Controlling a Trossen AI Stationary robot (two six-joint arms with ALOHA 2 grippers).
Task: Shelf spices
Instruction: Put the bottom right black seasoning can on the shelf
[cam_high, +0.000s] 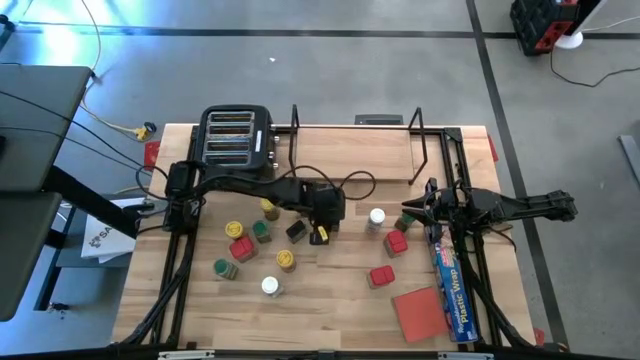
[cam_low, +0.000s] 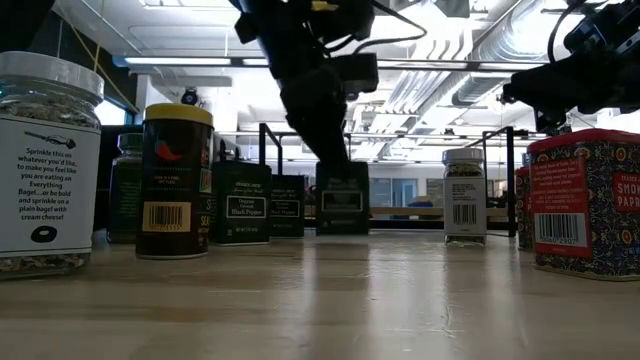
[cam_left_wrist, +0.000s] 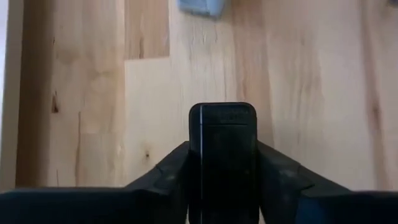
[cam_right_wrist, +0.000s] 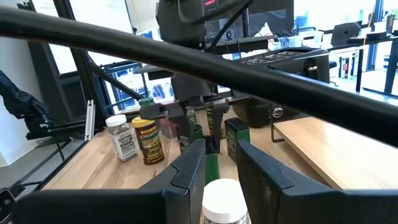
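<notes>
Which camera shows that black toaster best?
The high view: it looks straight down on the toaster, slots and outline clear, at the table's back left corner. The right wrist view catches only a dark part of it behind the left arm; the low and left wrist views don't show it.

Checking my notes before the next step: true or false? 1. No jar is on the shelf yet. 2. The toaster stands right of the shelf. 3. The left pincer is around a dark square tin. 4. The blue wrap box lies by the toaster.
1. True: the shelf holds no jars.
2. False: from above, the toaster stands left of it.
3. True: the left pincer flanks the dark square tin.
4. False: the blue wrap box lies beside the red pad.
</notes>
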